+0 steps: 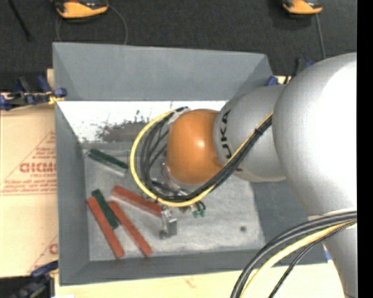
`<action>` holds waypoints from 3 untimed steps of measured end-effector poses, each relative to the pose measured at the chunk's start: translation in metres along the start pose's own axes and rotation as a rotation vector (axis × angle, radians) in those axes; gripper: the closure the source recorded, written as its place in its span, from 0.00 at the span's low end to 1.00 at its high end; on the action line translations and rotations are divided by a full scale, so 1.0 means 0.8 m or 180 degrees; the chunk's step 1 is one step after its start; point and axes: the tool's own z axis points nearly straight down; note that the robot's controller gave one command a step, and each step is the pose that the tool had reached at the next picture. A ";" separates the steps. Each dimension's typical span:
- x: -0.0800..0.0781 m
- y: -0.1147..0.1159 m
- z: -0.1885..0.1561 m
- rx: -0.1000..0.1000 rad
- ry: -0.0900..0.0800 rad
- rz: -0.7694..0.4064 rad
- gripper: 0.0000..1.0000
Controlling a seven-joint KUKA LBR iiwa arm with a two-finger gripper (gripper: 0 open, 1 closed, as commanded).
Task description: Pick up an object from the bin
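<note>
The gripper [168, 225] shows as a small grey metal piece under the orange round cover [189, 144] of the wrist, low in the middle of the frame and close to the floor of the grey metal bin [70, 185]. Whether it is open or closed I cannot tell. The nearest thing is a flat red plastic stick [137, 201]. It lies up and to the left of the gripper, and its long axis runs from upper left down to lower right, so its lower right end comes just beside the gripper. I judge that the coming move must go toward this end. On the other side, right and a little up, is a small green piece [200, 211]. Further left lie two more red sticks [118, 228], almost parallel, and a dark green stick [109, 160] higher up.
</note>
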 end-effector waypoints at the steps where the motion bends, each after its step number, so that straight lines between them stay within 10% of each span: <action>1: -0.073 -0.048 -0.004 -0.0005 -0.0013 0.0320 0.00; 2: -0.072 -0.046 -0.004 -0.0007 -0.0007 0.0314 1.00; 3: -0.056 -0.040 -0.204 0.0002 -0.0027 0.0177 1.00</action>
